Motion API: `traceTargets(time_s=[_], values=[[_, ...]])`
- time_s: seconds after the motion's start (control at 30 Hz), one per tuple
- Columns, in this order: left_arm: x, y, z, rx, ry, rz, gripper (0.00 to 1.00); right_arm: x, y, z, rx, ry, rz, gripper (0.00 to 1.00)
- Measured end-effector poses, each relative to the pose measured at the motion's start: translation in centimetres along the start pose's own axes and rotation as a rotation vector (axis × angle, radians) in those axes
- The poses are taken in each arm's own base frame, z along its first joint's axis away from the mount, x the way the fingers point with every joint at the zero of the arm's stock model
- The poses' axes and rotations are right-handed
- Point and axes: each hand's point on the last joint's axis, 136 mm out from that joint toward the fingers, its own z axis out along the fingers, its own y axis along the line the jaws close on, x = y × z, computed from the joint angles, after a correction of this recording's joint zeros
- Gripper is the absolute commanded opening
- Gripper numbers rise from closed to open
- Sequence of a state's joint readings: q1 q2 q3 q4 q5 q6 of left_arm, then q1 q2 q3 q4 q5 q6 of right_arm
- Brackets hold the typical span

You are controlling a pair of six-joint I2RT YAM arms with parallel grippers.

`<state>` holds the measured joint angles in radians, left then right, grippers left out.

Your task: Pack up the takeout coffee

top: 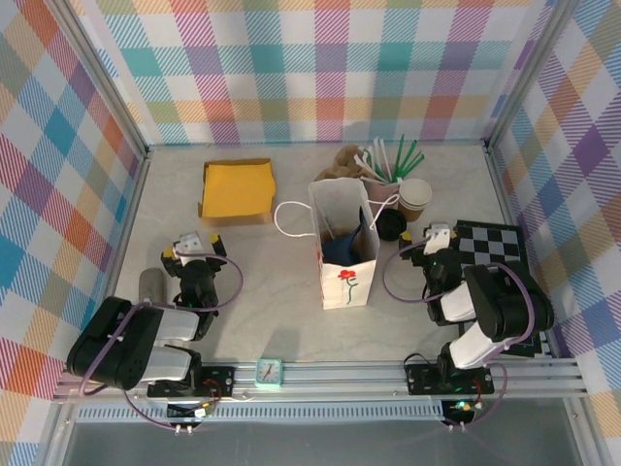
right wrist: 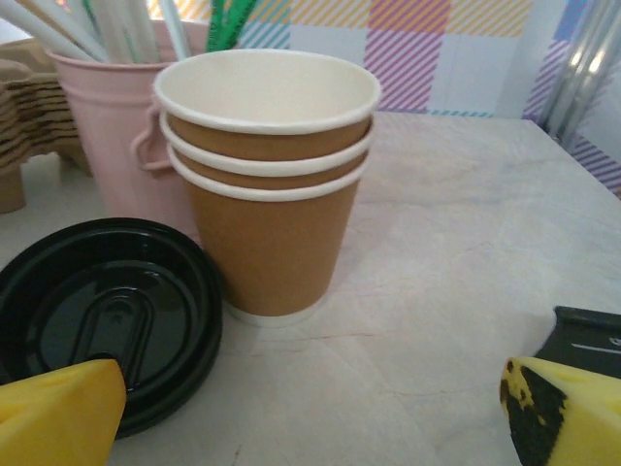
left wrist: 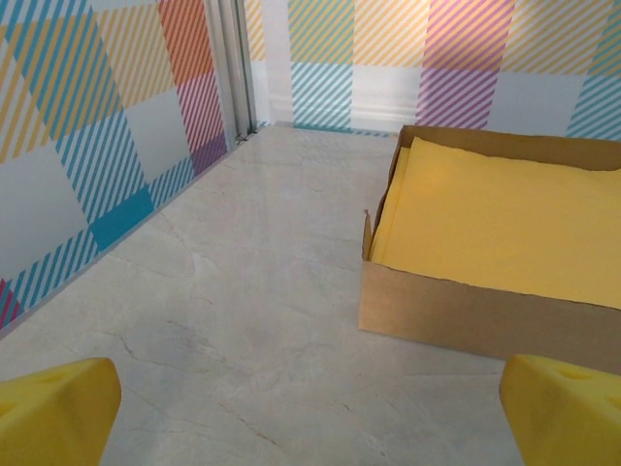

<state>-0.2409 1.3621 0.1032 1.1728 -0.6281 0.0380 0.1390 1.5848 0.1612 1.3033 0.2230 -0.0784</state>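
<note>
A round black lid [right wrist: 102,316] lies low at the left, touching a stack of three unlidded brown cups [right wrist: 267,184]. What is under the lid is hidden, so I cannot tell whether it is the takeout coffee. From above, the lid [top: 391,225] sits just in front of the stack [top: 415,197]. A white paper bag [top: 344,248] with a red rose stands open mid-table, something blue inside. My right gripper [top: 432,236] [right wrist: 310,417] is open, a short way before the cups. My left gripper [top: 192,245] [left wrist: 310,417] is open over bare table.
A cardboard tray of yellow napkins [top: 236,189] [left wrist: 495,233] lies ahead of the left gripper. A pink bucket of straws [top: 383,165] and brown cup carriers stand at the back. A checkered board [top: 490,243] lies right, a small clock [top: 269,370] at the front rail.
</note>
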Motion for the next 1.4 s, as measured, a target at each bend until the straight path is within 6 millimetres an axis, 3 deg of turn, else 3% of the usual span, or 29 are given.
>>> traceTargets(time_s=[0.17, 0.33, 0.47, 0.77, 0.93, 1.03, 1.2, 1.4], values=[[2.4, -0.6, 1.2, 0.005, 0.058, 0.04, 1.0, -0.1, 1.2, 0.1, -0.061, 0.002, -0.038, 0.99], [1.4, -2.6, 1.5, 0.102, 0.027, 0.043, 1.0, -0.2, 1.5, 0.2, -0.079, 0.001, -0.045, 0.99], [2.6, -4.7, 1.7, 0.204, 0.056, 0.106, 1.0, 0.0, 1.6, 0.2, -0.085, 0.007, -0.045, 0.99], [2.9, -6.6, 2.2, 0.298, 0.075, 0.133, 1.0, -0.3, 1.6, 1.0, -0.095, 0.03, -0.042, 0.99], [1.9, -6.9, 5.7, 0.318, 0.154, 0.09, 1.0, -2.1, -0.7, 4.0, -0.06, 0.076, 0.041, 0.99], [1.1, -6.0, 7.2, 0.307, 0.171, 0.047, 1.0, -2.2, -2.1, 4.4, -0.034, 0.093, 0.08, 0.99], [2.7, -6.2, 6.8, 0.335, 0.243, 0.039, 1.0, -0.5, -1.9, 4.2, -0.045, 0.163, 0.104, 0.99], [3.3, -6.3, 6.6, 0.346, 0.268, 0.038, 1.0, -0.1, -1.7, 4.1, -0.055, 0.181, 0.113, 0.99]])
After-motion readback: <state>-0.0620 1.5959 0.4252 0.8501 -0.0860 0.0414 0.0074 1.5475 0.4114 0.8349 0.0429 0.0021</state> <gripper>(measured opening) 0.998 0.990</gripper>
